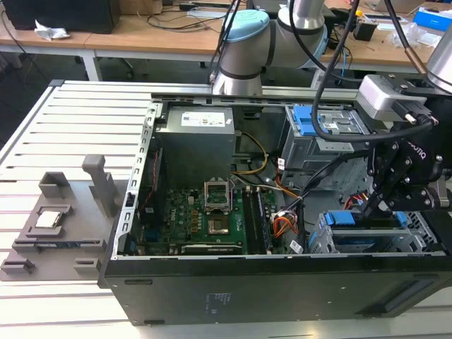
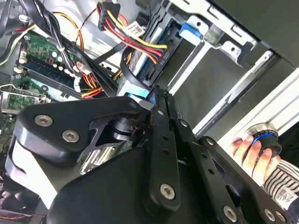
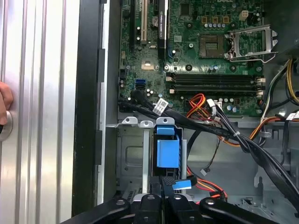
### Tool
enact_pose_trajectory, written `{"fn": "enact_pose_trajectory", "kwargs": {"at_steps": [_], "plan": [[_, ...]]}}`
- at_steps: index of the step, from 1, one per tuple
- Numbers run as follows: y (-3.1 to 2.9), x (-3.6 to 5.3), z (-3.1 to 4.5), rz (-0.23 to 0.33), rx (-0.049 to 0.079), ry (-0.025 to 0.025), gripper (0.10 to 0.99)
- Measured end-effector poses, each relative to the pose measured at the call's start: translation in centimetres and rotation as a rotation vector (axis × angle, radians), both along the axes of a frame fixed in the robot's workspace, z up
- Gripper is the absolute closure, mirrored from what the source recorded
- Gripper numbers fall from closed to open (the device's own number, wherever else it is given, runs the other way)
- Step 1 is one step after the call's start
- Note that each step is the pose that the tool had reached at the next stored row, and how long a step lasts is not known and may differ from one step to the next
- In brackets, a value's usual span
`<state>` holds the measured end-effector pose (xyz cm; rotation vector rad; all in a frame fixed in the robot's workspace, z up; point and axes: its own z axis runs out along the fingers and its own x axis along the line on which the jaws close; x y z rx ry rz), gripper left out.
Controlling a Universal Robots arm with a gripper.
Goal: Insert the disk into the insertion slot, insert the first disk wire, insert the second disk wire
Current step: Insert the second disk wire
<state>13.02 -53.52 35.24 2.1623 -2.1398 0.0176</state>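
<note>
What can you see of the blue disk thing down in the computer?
The disk sits low in the grey metal insertion slot, at the exterior view's right end of the open computer case. Its bright blue plastic carrier shows, with a blue end tab in the first wrist view. The black pincer is right at its end.

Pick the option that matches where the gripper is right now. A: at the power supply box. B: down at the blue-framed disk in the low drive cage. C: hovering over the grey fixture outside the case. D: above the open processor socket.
B: in the exterior view the gripper reaches down to the disk in the insertion slot, far from the processor socket and the power supply box.
</note>
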Motion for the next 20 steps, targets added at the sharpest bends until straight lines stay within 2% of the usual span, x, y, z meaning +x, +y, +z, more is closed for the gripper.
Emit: {"fn": "enact_pose_trajectory", "kwargs": {"at_steps": [5, 9, 10, 14, 17, 20], "plan": [[0.04, 0.35, -0.17, 0.0, 0.001, 0.0017, 0.937], [0.86, 0.78, -0.3, 0.0, 0.002, 0.0026, 0.937], [0.87, 1.05, -0.34, 0.0, 0.002, 0.0035, 0.937], [0.87, 1.11, -0.67, 0.0, 0.003, 0.0042, 0.937], [0.87, 1.11, -0.75, 0.0, 0.013, 0.0042, 0.937], [0.89, 1.11, -0.68, 0.0, 0.013, 0.0041, 0.937]]}}
